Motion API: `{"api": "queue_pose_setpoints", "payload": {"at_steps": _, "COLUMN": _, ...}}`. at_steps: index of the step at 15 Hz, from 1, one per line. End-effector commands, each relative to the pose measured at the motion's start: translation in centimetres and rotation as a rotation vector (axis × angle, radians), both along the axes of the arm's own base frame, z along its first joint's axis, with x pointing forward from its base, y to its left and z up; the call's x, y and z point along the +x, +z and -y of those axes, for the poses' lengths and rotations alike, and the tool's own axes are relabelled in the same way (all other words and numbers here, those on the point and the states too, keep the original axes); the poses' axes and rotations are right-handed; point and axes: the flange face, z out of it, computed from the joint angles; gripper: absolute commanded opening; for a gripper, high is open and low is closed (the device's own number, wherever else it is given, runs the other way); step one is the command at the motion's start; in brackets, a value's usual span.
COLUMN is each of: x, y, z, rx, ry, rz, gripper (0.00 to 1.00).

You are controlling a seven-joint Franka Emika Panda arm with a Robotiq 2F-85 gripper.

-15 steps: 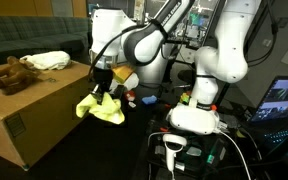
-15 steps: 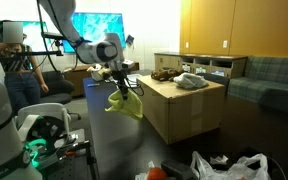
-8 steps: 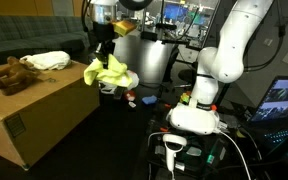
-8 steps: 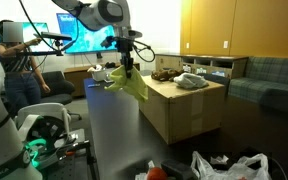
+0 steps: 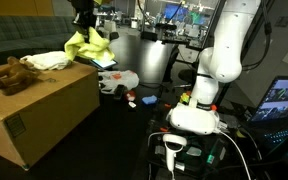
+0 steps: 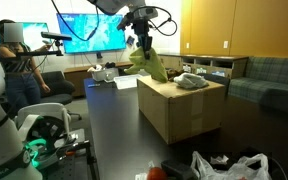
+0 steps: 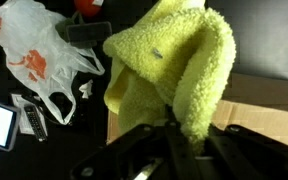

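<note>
Hanging from your fingers, which are clenched on a pinch of its upper fold, the yellow cloth dangles above the edge of the cardboard box. To my eye so small a bite of loose fleece could slip free if you swing fast, or its trailing hem could catch the box's rim. Going left to right, a brown plush toy and a white cloth crowd the surface on top of the box, and a plastic bag lies on the tabletop beside the box.
</note>
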Motion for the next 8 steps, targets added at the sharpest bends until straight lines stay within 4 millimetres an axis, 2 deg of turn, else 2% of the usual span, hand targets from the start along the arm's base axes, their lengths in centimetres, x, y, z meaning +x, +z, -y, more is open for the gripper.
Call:
{"api": "queue_pose_setpoints", "payload": {"at_steps": 1, "x": 5.2, "y": 0.4, "z": -0.9, "rx": -0.023, "ry": -0.021, "rz": 0.043, "gripper": 0.04}}
{"api": "queue_pose_setpoints", "payload": {"at_steps": 4, "x": 8.1, "y": -0.1, "z": -1.4, "rx": -0.018, "ry": -0.048, "rz": 0.079, "gripper": 0.04}}
{"api": "queue_pose_setpoints", "payload": {"at_steps": 8, "x": 10.6, "y": -0.2, "z": -2.2, "rx": 0.013, "ry": -0.099, "rz": 0.133, "gripper": 0.04}}
